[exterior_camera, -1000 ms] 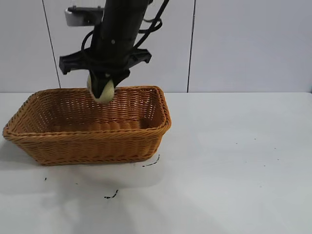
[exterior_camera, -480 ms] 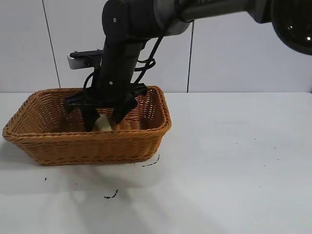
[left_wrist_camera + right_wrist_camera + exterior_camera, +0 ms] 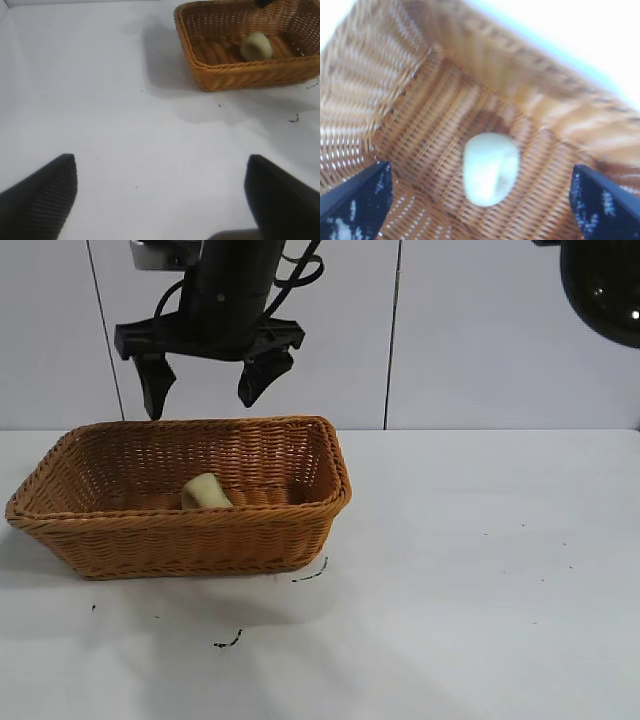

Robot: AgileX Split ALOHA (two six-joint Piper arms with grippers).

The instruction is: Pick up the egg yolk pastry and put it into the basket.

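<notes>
White bench fills most of what we see, its surface bare but for a few small dark specks in front of the basket and scattered to its right. On its left part, toward the back edge, sits the basket, a wide rectangular tub of orange-brown wicker with flared sides and a braided rim. Above the basket hangs the right arm, a dark column coming down from the top of the exterior view, and below it the right claw stands clear of the rim with its two fingers spread wide and nothing between them. From the right wrist view we look straight down into the weave, with the two dark fingertips at the lower corners of that picture and the basket floor well below them. The left claw shows only in its own wrist view, low over bare bench well apart from the basket, its two dark fingertips wide apart and empty. Smallest is the egg yolk pastry, a pale yellow-cream round puck lying tilted on the basket floor, near the middle and close to the front wall, touched by neither claw.
</notes>
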